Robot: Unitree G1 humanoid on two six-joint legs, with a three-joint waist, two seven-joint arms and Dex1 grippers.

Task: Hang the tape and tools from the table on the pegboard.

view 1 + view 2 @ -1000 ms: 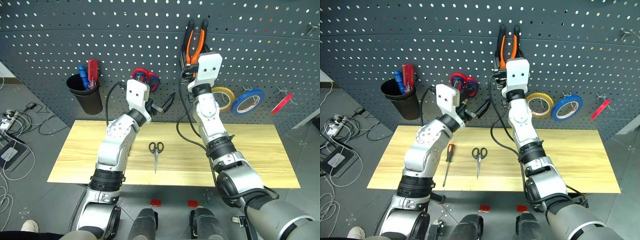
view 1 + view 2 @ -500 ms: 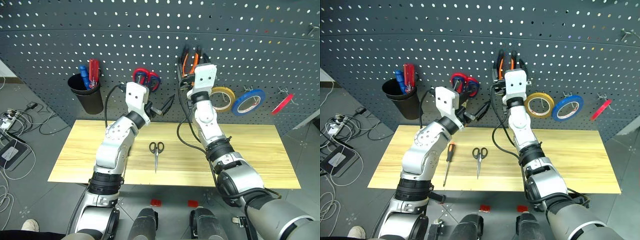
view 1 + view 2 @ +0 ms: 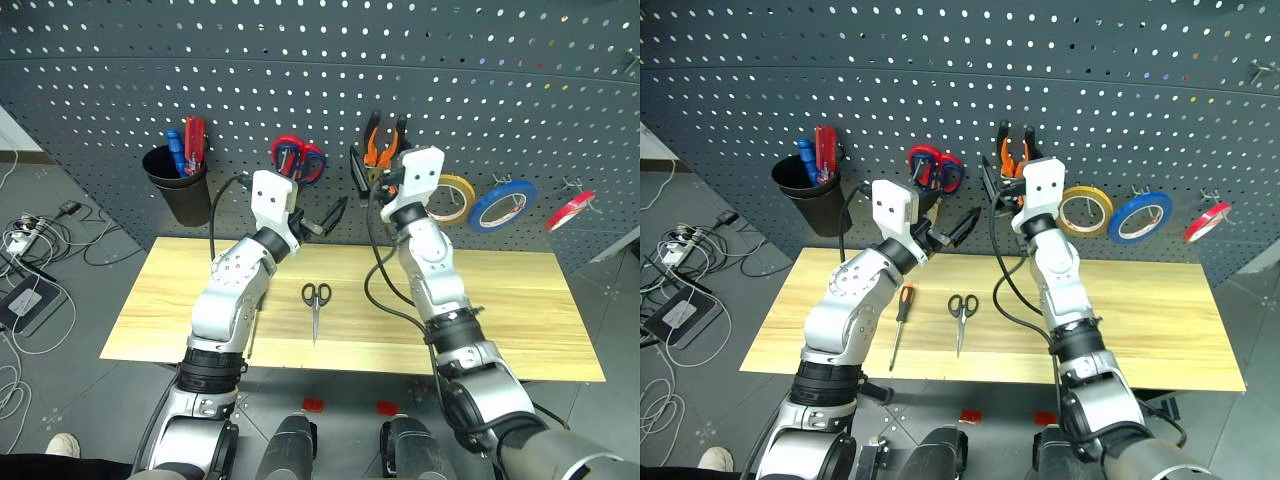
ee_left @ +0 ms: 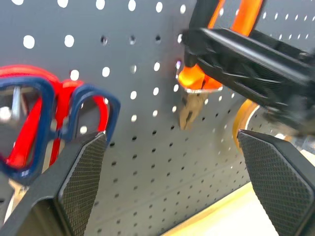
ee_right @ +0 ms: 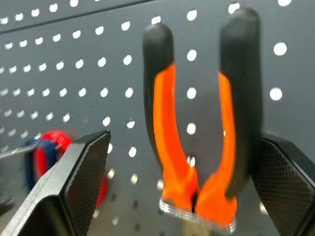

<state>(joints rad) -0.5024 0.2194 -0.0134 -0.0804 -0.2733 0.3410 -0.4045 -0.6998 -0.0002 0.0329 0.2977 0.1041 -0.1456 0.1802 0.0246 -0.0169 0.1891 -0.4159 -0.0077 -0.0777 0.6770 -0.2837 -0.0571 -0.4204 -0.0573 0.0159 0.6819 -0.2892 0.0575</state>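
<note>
Lying nearest on the tabletop: scissors mid-board and screwdriver just to their left, both long axes running front to back, handles toward the pegboard. Sitting closer to the left claw, so probably calling for that arm next. Hovering raised with both claws wide open and empty, the right claw just below the pliers hanging handles-up. Hanging far right: red tape.

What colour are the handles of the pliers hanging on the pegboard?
Orange with black tips on the pliers, clearest in the right wrist view.
</note>
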